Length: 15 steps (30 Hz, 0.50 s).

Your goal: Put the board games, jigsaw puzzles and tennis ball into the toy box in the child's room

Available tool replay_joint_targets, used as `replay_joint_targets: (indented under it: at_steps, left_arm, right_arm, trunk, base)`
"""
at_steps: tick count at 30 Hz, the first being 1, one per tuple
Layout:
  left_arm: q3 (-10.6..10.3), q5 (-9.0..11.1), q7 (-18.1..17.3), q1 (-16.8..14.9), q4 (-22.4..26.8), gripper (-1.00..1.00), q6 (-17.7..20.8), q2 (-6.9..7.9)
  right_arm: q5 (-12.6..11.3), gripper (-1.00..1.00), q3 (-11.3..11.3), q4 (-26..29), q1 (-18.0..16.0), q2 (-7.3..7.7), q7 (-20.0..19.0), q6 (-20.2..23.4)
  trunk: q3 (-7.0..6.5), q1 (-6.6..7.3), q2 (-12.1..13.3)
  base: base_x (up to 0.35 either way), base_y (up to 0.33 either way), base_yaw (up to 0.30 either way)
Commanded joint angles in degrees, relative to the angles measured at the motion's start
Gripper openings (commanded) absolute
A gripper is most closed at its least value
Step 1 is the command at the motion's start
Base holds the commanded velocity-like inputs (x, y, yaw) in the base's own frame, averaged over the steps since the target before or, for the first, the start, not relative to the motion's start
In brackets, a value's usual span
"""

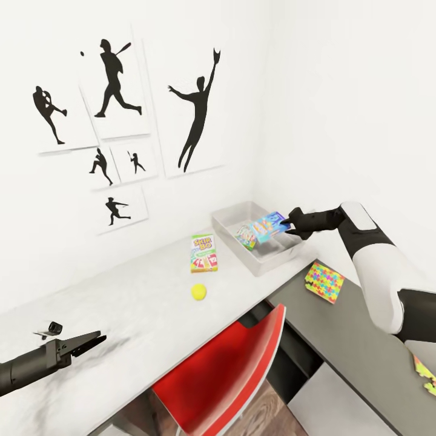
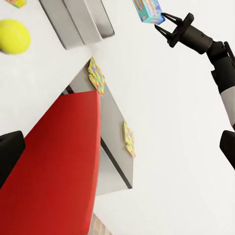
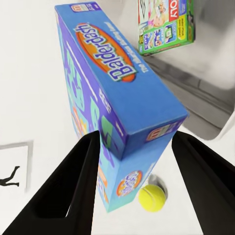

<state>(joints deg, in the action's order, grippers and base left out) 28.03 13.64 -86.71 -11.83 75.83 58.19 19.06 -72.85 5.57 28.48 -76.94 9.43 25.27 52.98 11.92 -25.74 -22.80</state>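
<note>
My right gripper (image 1: 283, 225) is shut on a blue board game (image 1: 268, 227), holding it in the air over the pale grey toy box (image 1: 266, 261). A second board game (image 1: 245, 236) lies inside the box. A third, green and red (image 1: 204, 252), lies flat on the pale table (image 1: 121, 303), with the yellow tennis ball (image 1: 198, 292) just in front of it. One jigsaw puzzle (image 1: 324, 282) rests on the dark grey top, another (image 1: 426, 372) at the right edge. My left gripper (image 1: 97, 339) hovers open over the table's near left, empty.
A red chair (image 1: 224, 369) is tucked under the table's front edge between my arms. White walls close in behind and to the right of the toy box, with black baseball silhouettes (image 1: 115, 79) hung on the back wall.
</note>
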Motion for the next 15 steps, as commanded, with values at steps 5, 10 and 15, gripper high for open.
replay_joint_targets:
  at_steps: [5,10,15]
  left_arm:
    - [0.0,0.0,-0.2,0.0,0.0,1.00,0.6,0.01]
    - [0.0,0.0,-0.3,0.0,0.0,1.00,0.6,0.01]
    - [0.0,0.0,-0.3,0.0,0.0,1.00,0.6,0.01]
  right_arm:
    - [-0.5,-1.00,-0.6,-3.7,-1.0,-0.02,0.6,0.5]
    - [-0.5,-1.00,-4.3,-6.6,-2.3,-0.02,0.6,0.5]
    - [-0.5,-1.00,-5.9,-7.4,-2.6,-0.04,0.6,0.4]
  trunk:
    - [0.12,-0.04,-0.1]
    - [0.12,-0.04,-0.1]
    - [0.12,-0.04,-0.1]
  base:
    - [0.032,0.000,0.000]
    - [0.006,0.000,0.000]
    - [0.001,0.000,0.000]
